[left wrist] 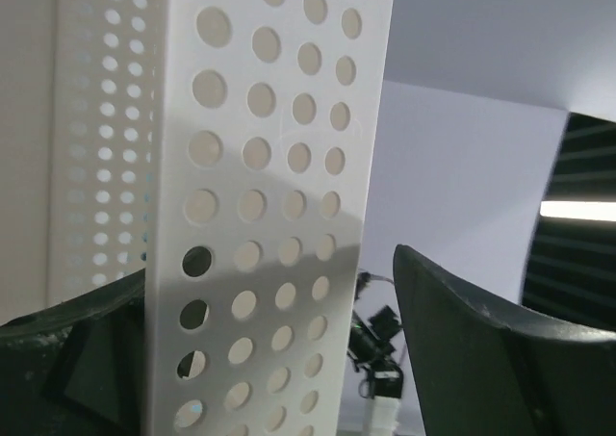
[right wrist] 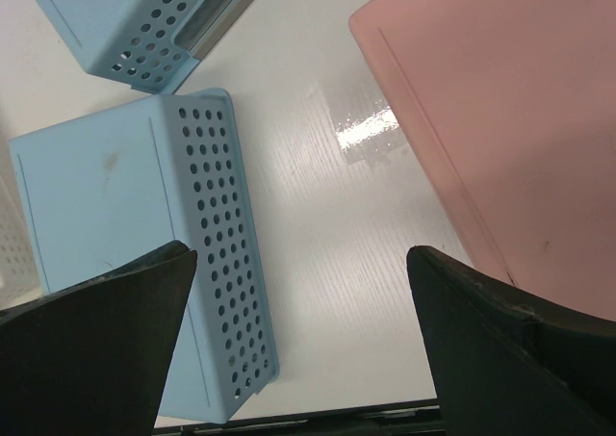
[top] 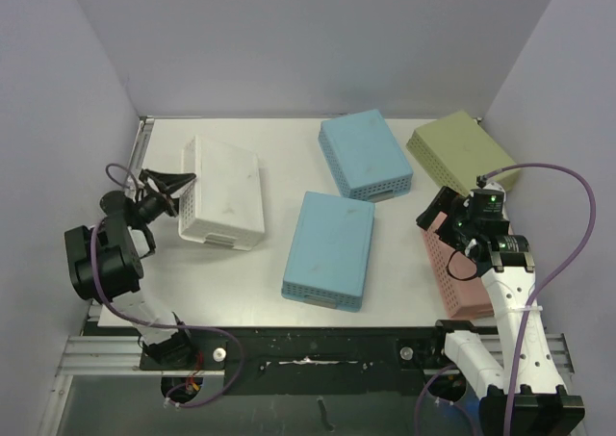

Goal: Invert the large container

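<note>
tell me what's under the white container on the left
The white container is tilted base up, its left side still raised off the table, so only its solid base and perforated walls show. Whatever is beneath it is covered; the holes in the left wrist view reveal nothing identifiable.

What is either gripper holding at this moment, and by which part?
Nothing. The left gripper stands open astride the side wall of the white perforated plastic basket, one finger clear of it. The right gripper is open and empty.
</note>
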Motion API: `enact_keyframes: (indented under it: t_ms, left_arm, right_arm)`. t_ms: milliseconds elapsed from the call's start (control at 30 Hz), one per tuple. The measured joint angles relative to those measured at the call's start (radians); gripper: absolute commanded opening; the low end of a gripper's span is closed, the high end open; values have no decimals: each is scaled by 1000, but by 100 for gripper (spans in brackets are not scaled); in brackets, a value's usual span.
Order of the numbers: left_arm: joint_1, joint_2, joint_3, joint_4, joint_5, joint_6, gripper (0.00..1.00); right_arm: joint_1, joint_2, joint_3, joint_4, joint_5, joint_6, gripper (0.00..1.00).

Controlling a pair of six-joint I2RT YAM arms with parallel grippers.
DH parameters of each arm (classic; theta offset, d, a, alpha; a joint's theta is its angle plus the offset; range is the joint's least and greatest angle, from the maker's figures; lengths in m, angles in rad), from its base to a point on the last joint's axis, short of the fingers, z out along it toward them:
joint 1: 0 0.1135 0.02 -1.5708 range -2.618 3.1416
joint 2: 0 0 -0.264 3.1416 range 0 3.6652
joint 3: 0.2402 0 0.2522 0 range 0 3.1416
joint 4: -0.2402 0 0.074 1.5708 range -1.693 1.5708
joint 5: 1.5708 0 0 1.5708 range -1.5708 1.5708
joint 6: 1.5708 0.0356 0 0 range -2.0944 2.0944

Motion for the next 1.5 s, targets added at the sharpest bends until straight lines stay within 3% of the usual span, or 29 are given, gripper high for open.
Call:
enact_keyframes:
  t_ms: [100,233,467,600,933,1100,1333,1500]
  left_arm:
    - [9,-130,59,-442,-71,312,76]
    - [-15,-225,317,-1067,-303,752,76]
    - [-96,-285,461,-1519,-629,1126,77]
    - [-231,-285,476,-1732,-888,1249,77]
    - [-600,-292,753,-1983,-1357,1405,78]
    - [-762,-306,855,-2032,-1489,1409,79]
    - [-946,-351,861,-2068,-1619,1362,79]
    - [-972,-523,752,-1989,-1621,1348,79]
  right_arm:
    - [0,0,0,0,0,0,98]
    - [0,0,-2,1,0,1,98]
    - [0,4,-8,2,0,9,98]
    - [0,5,-9,3,0,14,98]
    - [1,26,1,7,11,11,98]
    - [1,118,162,-35,71,-39,98]
    - [6,214,465,-55,153,-107,98]
    - [8,203,550,-42,169,-142,98]
